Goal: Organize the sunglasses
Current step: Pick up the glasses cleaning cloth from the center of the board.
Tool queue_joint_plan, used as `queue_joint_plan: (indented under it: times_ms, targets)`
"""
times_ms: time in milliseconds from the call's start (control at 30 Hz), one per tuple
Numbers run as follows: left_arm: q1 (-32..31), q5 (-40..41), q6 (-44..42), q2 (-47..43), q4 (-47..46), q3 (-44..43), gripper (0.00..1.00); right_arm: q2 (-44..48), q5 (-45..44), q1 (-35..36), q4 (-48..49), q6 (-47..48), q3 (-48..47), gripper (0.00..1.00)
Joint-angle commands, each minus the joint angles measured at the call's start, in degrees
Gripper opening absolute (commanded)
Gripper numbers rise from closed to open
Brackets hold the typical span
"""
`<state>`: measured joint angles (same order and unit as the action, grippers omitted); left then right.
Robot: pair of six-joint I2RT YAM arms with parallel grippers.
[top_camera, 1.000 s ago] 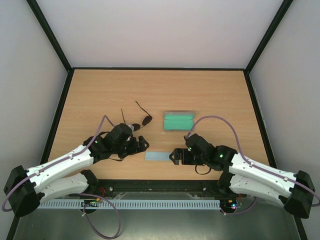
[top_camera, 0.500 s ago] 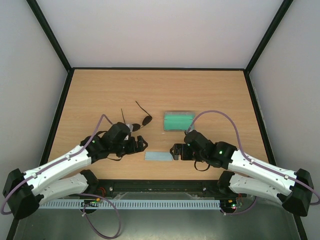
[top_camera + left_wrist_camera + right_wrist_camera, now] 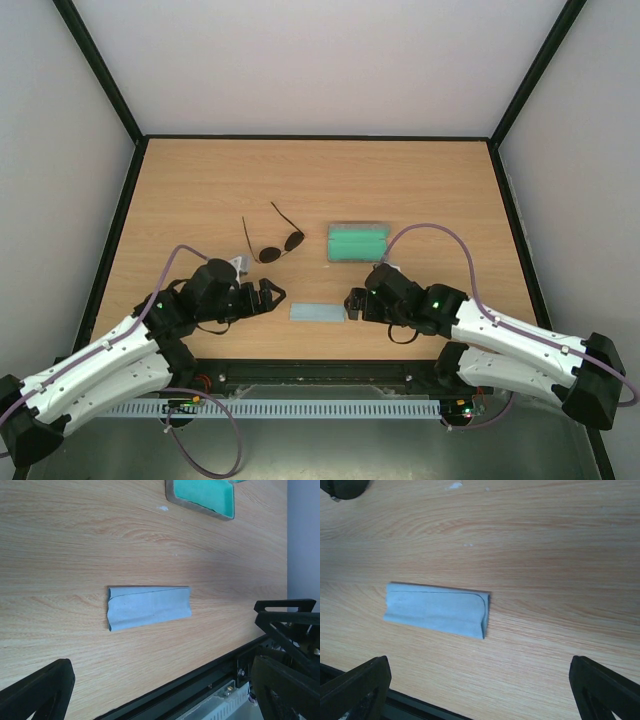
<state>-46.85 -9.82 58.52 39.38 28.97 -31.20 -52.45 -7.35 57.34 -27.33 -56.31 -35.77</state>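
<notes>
The sunglasses [image 3: 277, 246] lie on the wooden table [image 3: 420, 190] with their thin arms spread toward the back, left of the grey case [image 3: 357, 242]. One dark lens shows at the top left corner of the right wrist view. My left gripper [image 3: 270, 294] is open and empty, low over the table just left of the folded light blue cloth [image 3: 317, 312]. My right gripper [image 3: 352, 302] is open and empty just right of the cloth. The left wrist view shows the cloth [image 3: 149, 607] ahead of the left gripper [image 3: 165, 690]. The right wrist view shows the cloth [image 3: 437, 609] ahead of the right gripper [image 3: 480, 692].
The case lies open with its green inside up and also shows in the left wrist view [image 3: 202, 495]. The table's black front rail [image 3: 320, 368] runs close behind both grippers. Black frame posts and grey walls bound the table on three sides.
My left arm has drawn back toward the near left, uncovering the sunglasses. My right gripper has shifted slightly away from the cloth's right end. The cloth, case and sunglasses have not moved.
</notes>
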Motion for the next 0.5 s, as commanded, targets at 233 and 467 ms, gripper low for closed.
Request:
queue_joint_plan:
  times_ms: [233,467]
  targets:
    - [0.28,-1.54,0.08,-2.39,-1.77,3.04,0.99,-1.93,1.81,-0.24,0.16,-3.51,2.53,0.98]
    - [0.29,-1.42,0.52,-4.05,-2.74,3.58,0.99,-5.3,0.84,-0.27,-1.2,-3.09,0.58,0.84]
